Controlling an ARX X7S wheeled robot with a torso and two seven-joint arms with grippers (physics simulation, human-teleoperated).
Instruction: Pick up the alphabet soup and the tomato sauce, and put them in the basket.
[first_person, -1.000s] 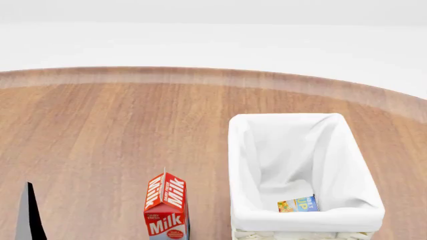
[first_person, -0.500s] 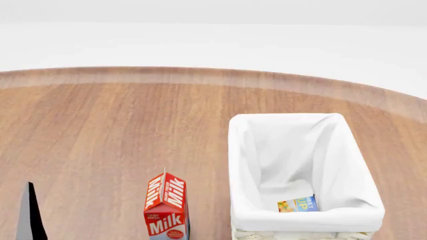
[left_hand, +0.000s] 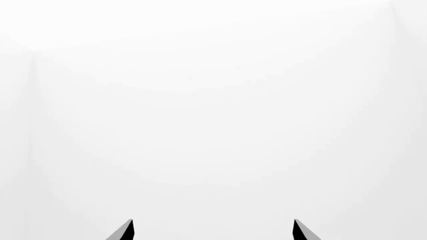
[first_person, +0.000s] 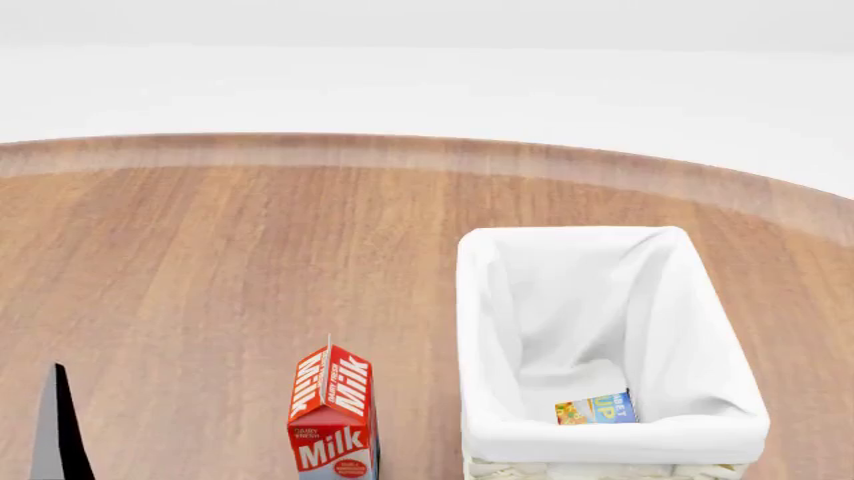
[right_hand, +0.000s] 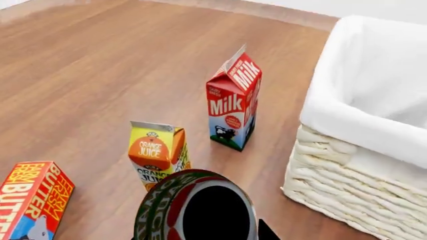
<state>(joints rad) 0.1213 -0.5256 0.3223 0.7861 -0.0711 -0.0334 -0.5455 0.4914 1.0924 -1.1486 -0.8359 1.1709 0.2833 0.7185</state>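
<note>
Red-and-green tomato sauce (right_hand: 193, 207) fills the right gripper (right_hand: 200, 235), clamped between its jaws; beyond stand an orange juice carton (right_hand: 157, 152), a milk carton (right_hand: 233, 100) and the basket (right_hand: 347, 185); alphabet soup (first_person: 595, 408) lies inside; left gripper (left_hand: 212, 231) spread wide.

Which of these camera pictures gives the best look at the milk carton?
The right wrist view: the milk carton stands whole on the table beside the basket. The head view cuts off its bottom at the picture's edge. The left wrist view shows none of it.
</note>
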